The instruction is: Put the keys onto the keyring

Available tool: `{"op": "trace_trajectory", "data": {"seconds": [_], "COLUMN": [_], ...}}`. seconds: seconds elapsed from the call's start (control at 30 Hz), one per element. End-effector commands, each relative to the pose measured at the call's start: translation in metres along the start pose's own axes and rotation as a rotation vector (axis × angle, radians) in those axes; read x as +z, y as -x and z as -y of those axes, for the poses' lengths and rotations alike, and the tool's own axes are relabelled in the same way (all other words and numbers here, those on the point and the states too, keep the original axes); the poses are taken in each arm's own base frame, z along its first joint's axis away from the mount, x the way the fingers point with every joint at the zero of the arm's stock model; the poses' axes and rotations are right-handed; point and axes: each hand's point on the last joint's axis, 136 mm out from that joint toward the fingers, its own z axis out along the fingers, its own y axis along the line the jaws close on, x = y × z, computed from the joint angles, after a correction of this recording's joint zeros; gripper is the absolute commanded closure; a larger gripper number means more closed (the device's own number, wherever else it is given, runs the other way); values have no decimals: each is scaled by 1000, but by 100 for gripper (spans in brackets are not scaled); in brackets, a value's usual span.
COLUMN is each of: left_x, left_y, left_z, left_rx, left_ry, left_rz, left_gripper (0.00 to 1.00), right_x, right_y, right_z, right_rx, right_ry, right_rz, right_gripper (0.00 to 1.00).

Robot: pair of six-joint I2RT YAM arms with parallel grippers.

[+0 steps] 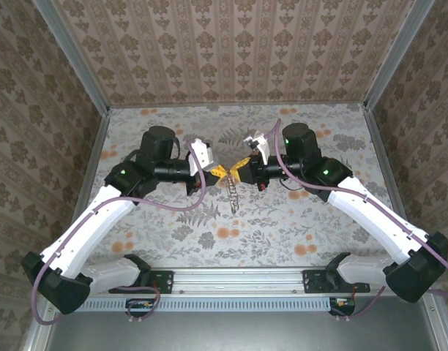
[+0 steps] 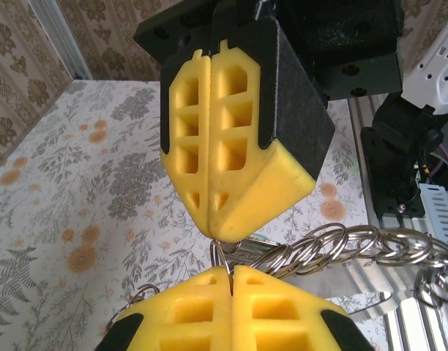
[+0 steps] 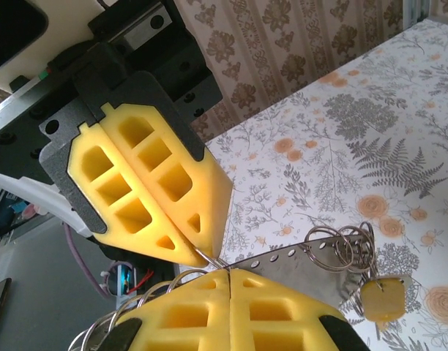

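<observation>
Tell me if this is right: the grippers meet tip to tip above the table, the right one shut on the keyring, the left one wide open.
Not quite. The left gripper is shut too, pinching a ring of the keyring, as the left wrist view shows. The rest holds: the right gripper is shut on it, tip to tip.

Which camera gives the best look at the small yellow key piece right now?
Right wrist: the small yellow-orange key piece hangs unobstructed under the silver metal ring chain. From the top, the chain dangles, key too small to tell; left wrist, I cannot pick it out.
</observation>
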Motion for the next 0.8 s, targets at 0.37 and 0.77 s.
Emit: {"op": "trace_trajectory", "data": {"seconds": [0.37,0.77], "left_x": [-20,-20], "left_y": [32,34], "left_z": [22,21], "left_rx": [62,62], "left_ry": [-71,-70], "left_rz": [131,152], "left_gripper": [100,100], "right_x": [-6,-4], "right_y": [8,13], "right_z": [22,19], "right_rx": [26,28], "right_ry": [-127,-104], "right_rz": [36,49], "right_gripper": [100,100]}}
